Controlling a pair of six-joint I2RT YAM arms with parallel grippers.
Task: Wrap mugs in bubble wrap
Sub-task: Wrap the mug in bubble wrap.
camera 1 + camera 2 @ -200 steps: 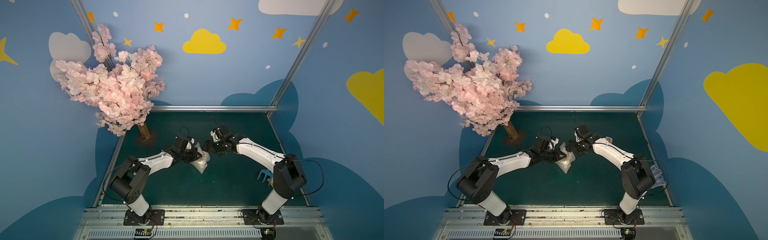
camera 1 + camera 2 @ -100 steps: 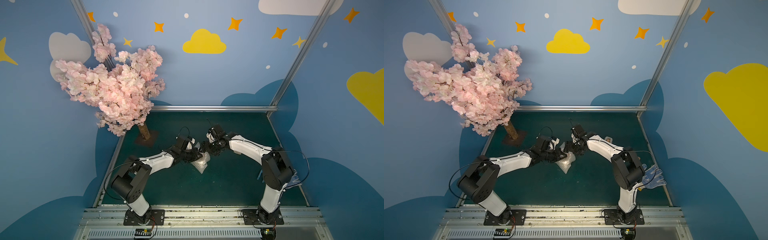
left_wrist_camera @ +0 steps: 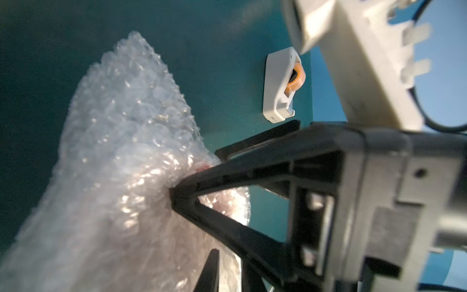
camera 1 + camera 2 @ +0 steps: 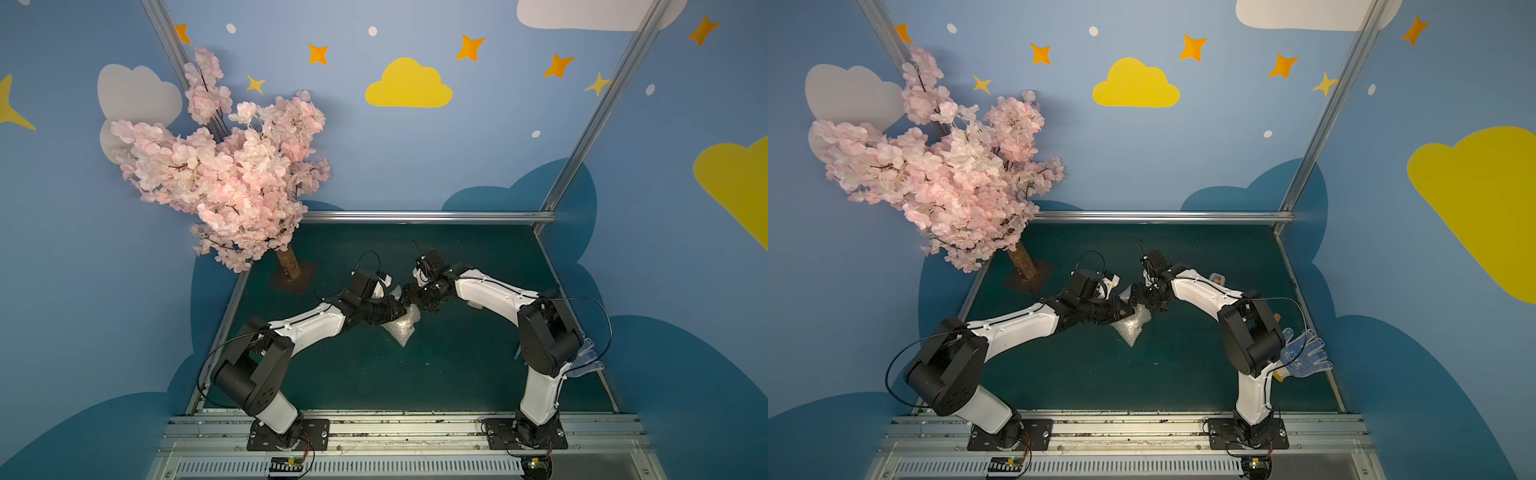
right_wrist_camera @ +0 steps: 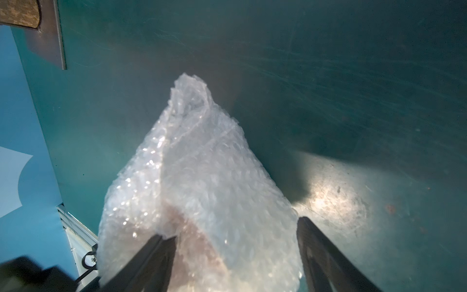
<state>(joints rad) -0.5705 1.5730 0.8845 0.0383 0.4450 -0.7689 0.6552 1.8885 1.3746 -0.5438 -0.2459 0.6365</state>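
1. Surface: the dark teal tabletop point(image 4: 457, 374) is recorded in both top views, closed at the far edge by an aluminium rail point(image 4: 415, 216) and on three sides by blue walls point(image 4: 415, 166) painted with yellow and white clouds, orange stars and white dots. A pink blossom tree point(image 4: 232, 178) is set on a brown plate at the far-left corner. A dotted work glove point(image 4: 1304, 353) lies at the right edge beside the right arm.
2. Top views, centre: the bubble wrap point(image 4: 403, 328) is bunched on the surface, one corner pointed toward the near edge. The left gripper point(image 4: 397, 309) and right gripper point(image 4: 413, 297) are met over its far end. Finger spacing is not resolved here.
3. Left wrist view: the mug point(image 3: 204, 167) is shown only as a red patch through the film. The right gripper point(image 3: 194, 173) is spread wide, one finger on each side of the bundle, the nearer tip dented into the film. Only dark slivers of the left gripper are seen at the frame edge, with a narrow gap between them. A cream tape dispenser point(image 3: 278, 88) lies apart, near the table edge.
4. Right wrist view: the surface is scratched and scuffed, with a glare patch point(image 5: 333, 202). The bubble wrap point(image 5: 202, 177) tapers to a twisted peak. It is lodged between the wide-set fingers, film touching both.
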